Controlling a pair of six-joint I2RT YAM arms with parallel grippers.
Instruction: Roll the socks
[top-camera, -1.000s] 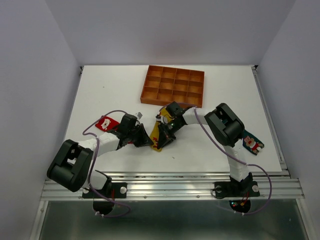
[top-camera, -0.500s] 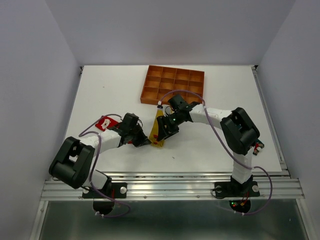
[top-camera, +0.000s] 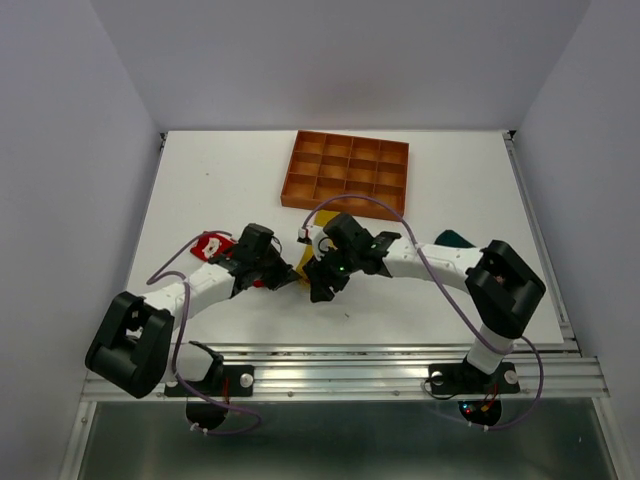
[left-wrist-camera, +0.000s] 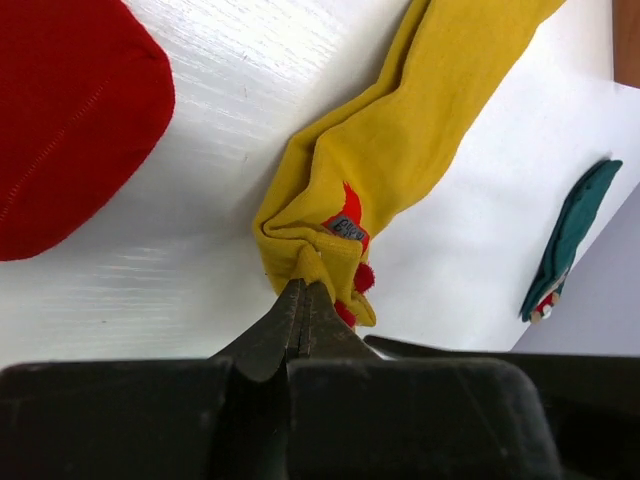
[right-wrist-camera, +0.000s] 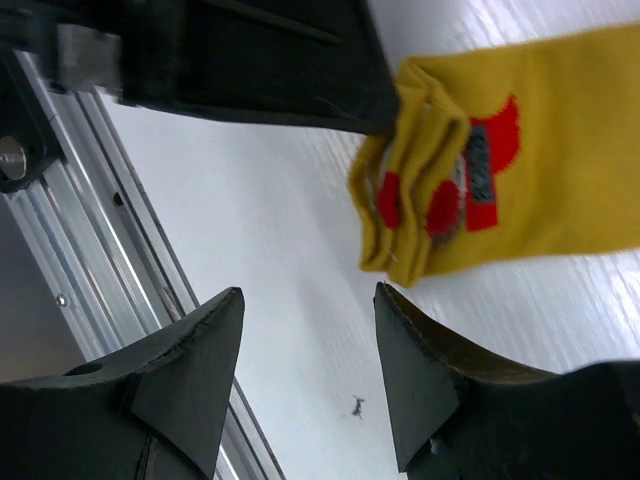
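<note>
Left gripper (left-wrist-camera: 303, 300): we see it clamped on the bunched end of the yellow sock (left-wrist-camera: 400, 150).
Right gripper (right-wrist-camera: 308, 295): parted, empty, over that end.
Surface (left-wrist-camera: 200, 250): yellow sock mid-way, red sock (left-wrist-camera: 70, 130) beside it, teal sock (left-wrist-camera: 570, 235) apart.

A white table (top-camera: 230, 180), boxed by plain pale walls (top-camera: 340, 60) under even light, has an aluminium rail (top-camera: 340, 372) along its near edge and perhaps dark floor (top-camera: 330, 445) below.

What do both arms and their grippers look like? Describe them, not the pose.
Both the left arm and right arm have white links, bulky black joints and a looping purple cable each. The left gripper and right gripper have black, wedge-shaped fingers.
</note>
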